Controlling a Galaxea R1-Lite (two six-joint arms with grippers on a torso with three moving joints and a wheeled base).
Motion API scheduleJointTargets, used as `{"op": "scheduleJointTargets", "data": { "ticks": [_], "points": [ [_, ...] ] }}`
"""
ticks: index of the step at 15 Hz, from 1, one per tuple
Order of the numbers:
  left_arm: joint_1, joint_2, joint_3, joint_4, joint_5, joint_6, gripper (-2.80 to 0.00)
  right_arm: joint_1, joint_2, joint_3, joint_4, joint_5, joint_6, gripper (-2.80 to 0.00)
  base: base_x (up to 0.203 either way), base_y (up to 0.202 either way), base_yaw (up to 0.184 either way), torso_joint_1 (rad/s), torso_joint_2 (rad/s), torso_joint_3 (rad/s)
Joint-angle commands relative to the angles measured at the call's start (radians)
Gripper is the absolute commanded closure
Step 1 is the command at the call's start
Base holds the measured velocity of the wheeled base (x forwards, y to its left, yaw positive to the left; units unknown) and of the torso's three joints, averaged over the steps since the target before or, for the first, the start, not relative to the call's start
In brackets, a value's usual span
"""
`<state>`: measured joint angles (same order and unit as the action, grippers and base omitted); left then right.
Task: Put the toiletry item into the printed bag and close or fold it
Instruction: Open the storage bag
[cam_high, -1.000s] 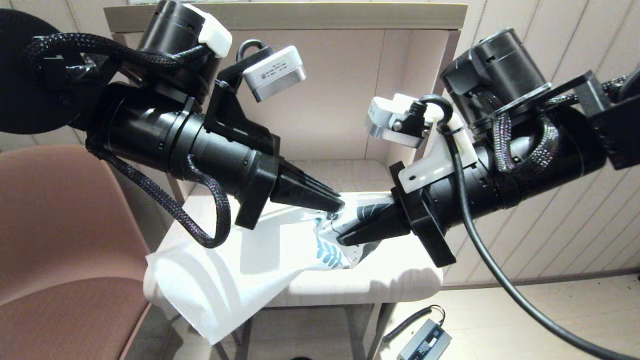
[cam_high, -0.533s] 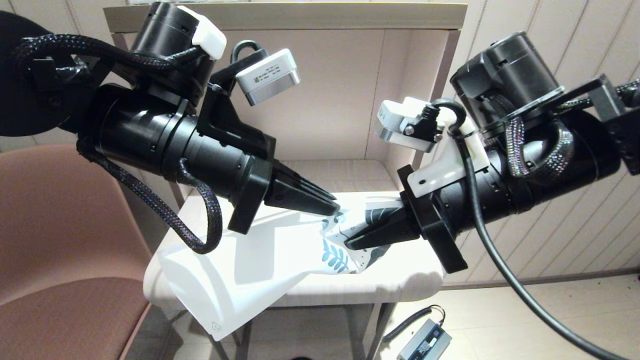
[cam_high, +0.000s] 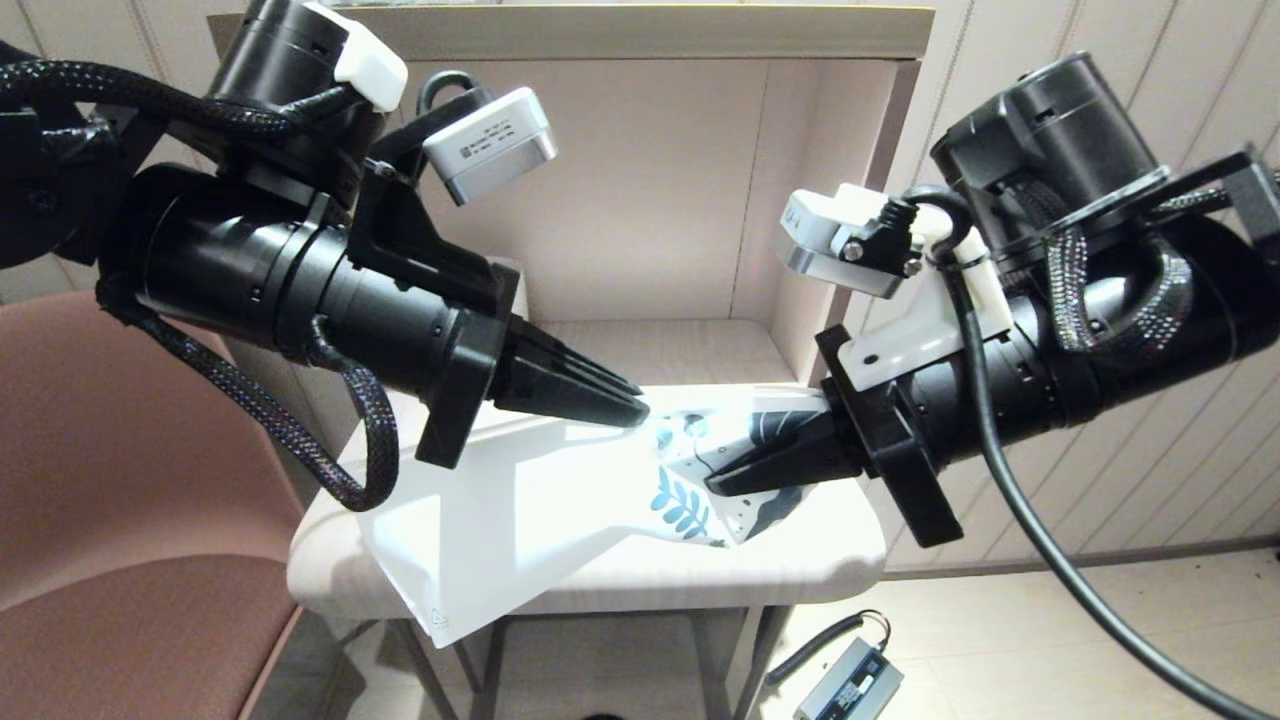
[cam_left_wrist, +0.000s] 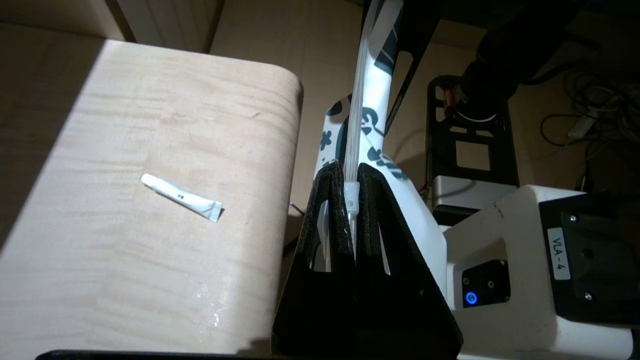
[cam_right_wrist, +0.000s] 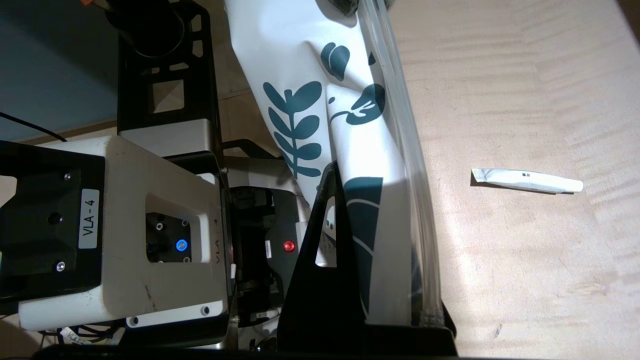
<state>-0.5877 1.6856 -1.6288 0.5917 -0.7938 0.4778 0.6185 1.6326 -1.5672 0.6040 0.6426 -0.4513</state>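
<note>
Pale wood makes up the small table (cam_high: 800, 560), which stands under a boxy shelf alcove with a rose-coloured chair (cam_high: 120, 480) at its nine o'clock side. Both arms reach in over the tabletop and meet near its middle.

The printed bag (cam_high: 540, 500) is held up off the table between them, its zip edge stretched from one gripper to the other. The left gripper (cam_high: 625, 410) comes in from ten o'clock; in the left wrist view its fingers (cam_left_wrist: 372, 200) are pressed together on the zip strip, with the small white slider (cam_left_wrist: 351, 195) caught between them. The right gripper (cam_high: 725, 483) comes in from three o'clock and pinches the leaf-printed end of the bag (the dark blue fronds show clearly in the right wrist view (cam_right_wrist: 295, 130)). The bag's plain white end droops toward seven o'clock and hangs past the front edge of the table.

The toiletry item, a small white tube (cam_left_wrist: 181, 198), lies flat on the bare tabletop, well apart from the bag and from both grippers; it shows in both wrist views (cam_right_wrist: 527, 180) and is hidden in the head view.

On the floor at five o'clock lies a grey power brick (cam_high: 850, 685) with its cord.
</note>
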Motion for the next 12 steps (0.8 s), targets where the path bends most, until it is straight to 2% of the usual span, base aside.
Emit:
{"op": "scheduleJointTargets", "data": {
  "ticks": [1, 8, 12],
  "points": [
    [0.023, -0.030, 0.038, 0.003, -0.004, 0.012, 0.00, -0.003, -0.014, 0.001, 0.003, 0.005, -0.001, 0.00, 0.000, 0.000, 0.000, 0.000, 0.00, 0.000],
    [0.107, -0.094, 0.134, 0.002, -0.005, 0.042, 0.00, -0.026, -0.047, 0.021, 0.003, 0.005, 0.000, 0.00, 0.000, 0.000, 0.000, 0.000, 0.00, 0.000],
    [0.123, -0.126, 0.155, 0.003, -0.007, 0.042, 0.00, -0.025, -0.062, 0.026, 0.003, 0.006, 0.000, 0.00, 0.000, 0.000, 0.000, 0.000, 0.00, 0.000]
  ]
}}
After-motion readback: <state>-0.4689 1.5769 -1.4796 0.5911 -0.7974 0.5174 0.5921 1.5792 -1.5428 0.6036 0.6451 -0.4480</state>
